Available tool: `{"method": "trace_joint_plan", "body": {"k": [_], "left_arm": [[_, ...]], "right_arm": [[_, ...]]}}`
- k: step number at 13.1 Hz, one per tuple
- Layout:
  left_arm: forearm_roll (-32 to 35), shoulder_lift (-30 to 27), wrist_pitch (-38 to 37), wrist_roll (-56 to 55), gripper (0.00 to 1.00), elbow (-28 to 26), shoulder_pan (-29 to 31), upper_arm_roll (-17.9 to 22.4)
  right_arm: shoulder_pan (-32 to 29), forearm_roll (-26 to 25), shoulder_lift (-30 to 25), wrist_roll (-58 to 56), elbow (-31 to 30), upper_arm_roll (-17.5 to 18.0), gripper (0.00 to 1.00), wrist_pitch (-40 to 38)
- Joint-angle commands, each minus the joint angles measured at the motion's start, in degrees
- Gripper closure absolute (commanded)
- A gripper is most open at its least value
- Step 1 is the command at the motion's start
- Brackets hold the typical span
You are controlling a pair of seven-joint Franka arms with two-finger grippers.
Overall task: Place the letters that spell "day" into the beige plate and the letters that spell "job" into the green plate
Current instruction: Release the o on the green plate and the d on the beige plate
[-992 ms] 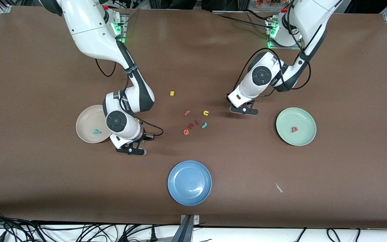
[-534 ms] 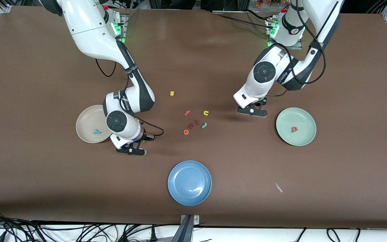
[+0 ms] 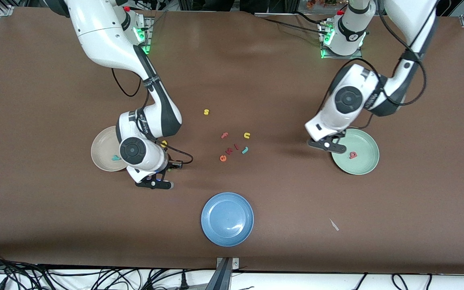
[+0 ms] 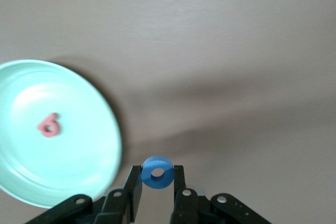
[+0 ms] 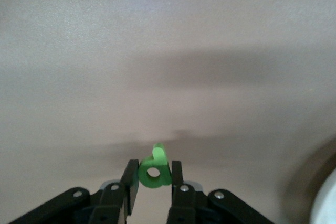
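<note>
Both grippers are pinching tiny letters, left gripper point(image 4: 157, 184) on the "o" point(image 4: 157, 172) just short of the green plate point(image 3: 364, 164), right gripper point(image 5: 153, 184) on the "d" point(image 5: 154, 170) over bare table beside the beige plate point(image 3: 102, 152): early release drops either outside.

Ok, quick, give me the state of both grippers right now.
Left gripper: shut on the blue "o", beside the green plate's rim.
Right gripper: shut on the green "d", over the table beside the beige plate.
</note>
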Motion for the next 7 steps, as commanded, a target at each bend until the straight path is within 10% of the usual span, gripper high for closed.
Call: {"method": "trace_joint_plan", "body": {"k": [1, 7], "left_arm": [[1.33, 0.09, -0.17, 6.61, 0.94, 0.3, 5.05, -0.73], [1.33, 5.88, 9.75, 19.8, 0.92, -1.81, 15.6, -0.64]], "right_arm": [[-0.54, -0.72, -2.28, -4.5, -1.59, -1.04, 1.0, -2.86], [-0.54, -0.64, -11.16, -19.25, -13.0, -8.68, 1.0, -3.48]]}}
